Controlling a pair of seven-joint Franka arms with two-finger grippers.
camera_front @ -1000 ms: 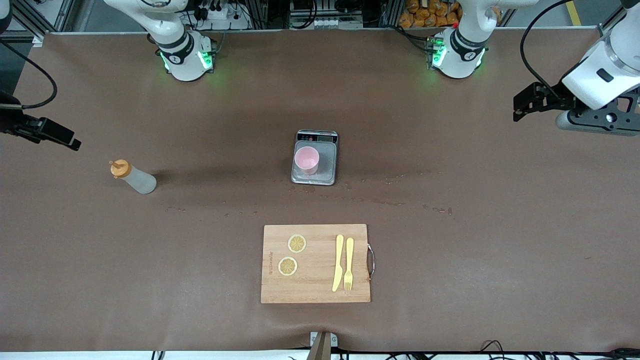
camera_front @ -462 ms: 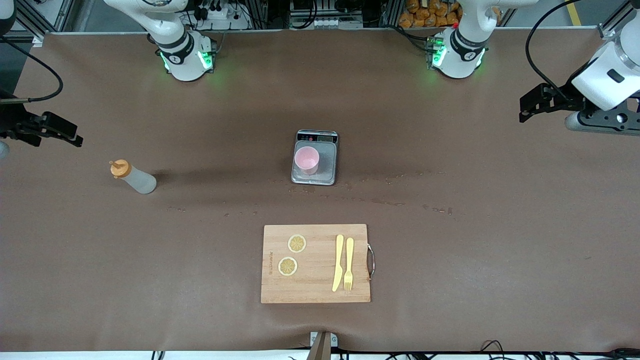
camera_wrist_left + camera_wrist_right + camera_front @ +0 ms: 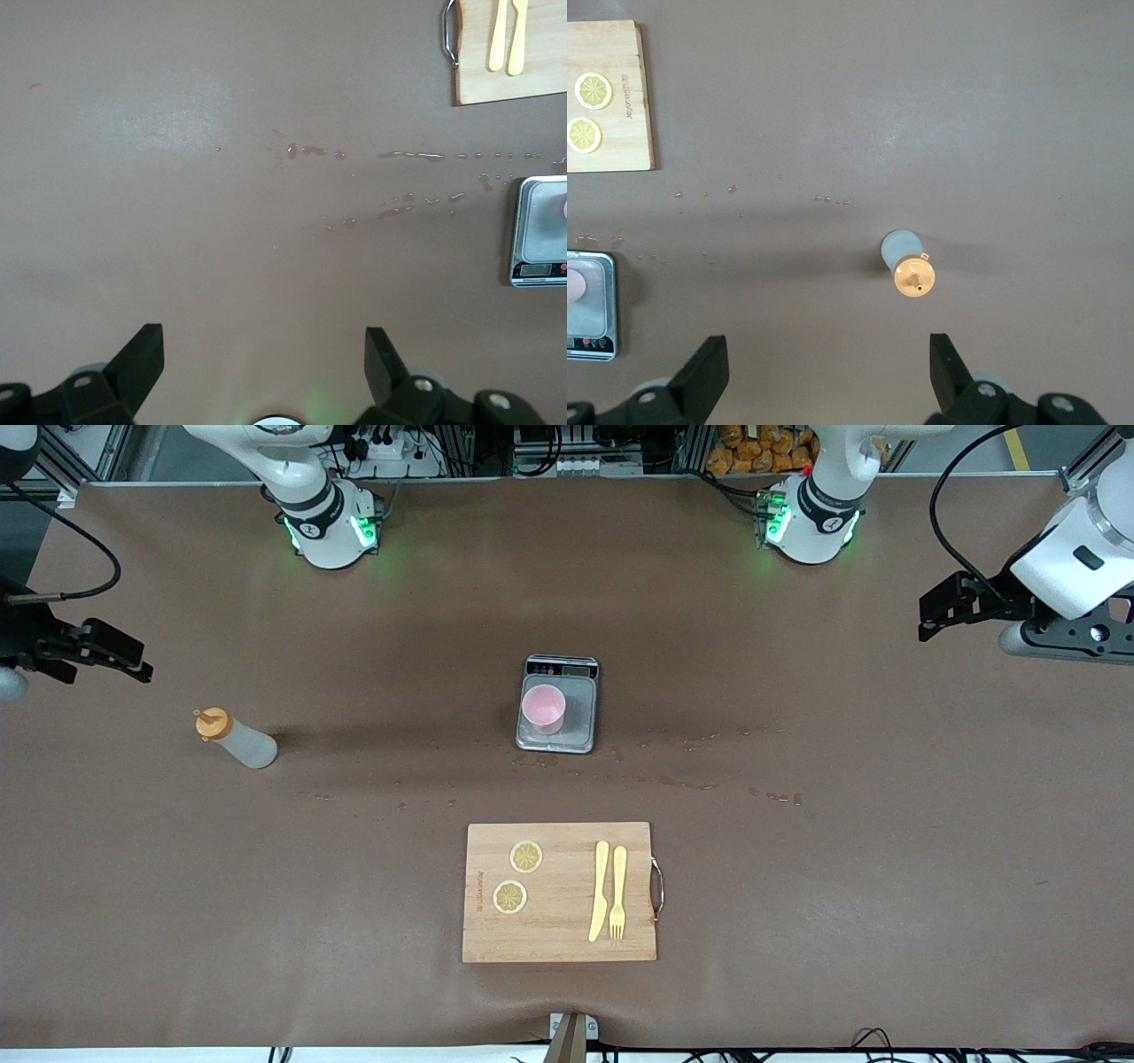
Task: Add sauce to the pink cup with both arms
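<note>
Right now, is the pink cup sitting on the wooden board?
No, the pink cup stands on the grey scale, farther from the camera than the board.

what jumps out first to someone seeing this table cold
The pink cup on a grey scale at mid-table draws the eye, then the sauce bottle standing alone toward the right arm's end. Both open pincers, right and left, hang empty over the table's ends.

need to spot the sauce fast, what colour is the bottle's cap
Orange, on a translucent whitish sauce bottle. The right wrist view shows it best.
</note>
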